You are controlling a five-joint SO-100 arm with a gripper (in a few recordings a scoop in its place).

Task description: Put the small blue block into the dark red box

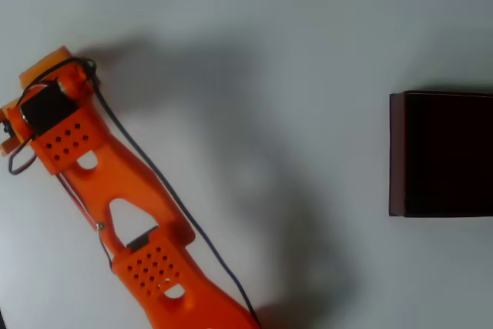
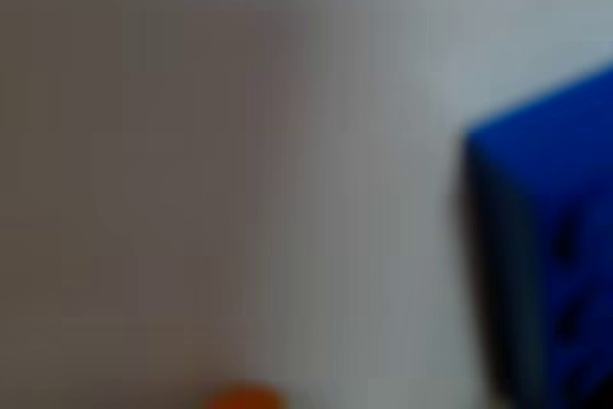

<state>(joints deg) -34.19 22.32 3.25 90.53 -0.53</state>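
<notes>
My gripper's fingers are out of sight right now, so I cannot tell whether they are spread or closed. In the wrist view a sliver of orange (image 2: 244,397) pokes up at the bottom edge, too blurred to make out. Well apart from it, at the right edge, the small blue block (image 2: 551,256) looms large and soft, very close to my camera, resting on the white table (image 2: 364,93). From overhead, my orange arm (image 1: 115,198) stretches from the bottom of the picture up to the left side, a dark cable running along it, its shadow cast to the right. Well apart, at the right edge, sits the dark red box (image 1: 397,152), open, with its interior almost black.
</notes>
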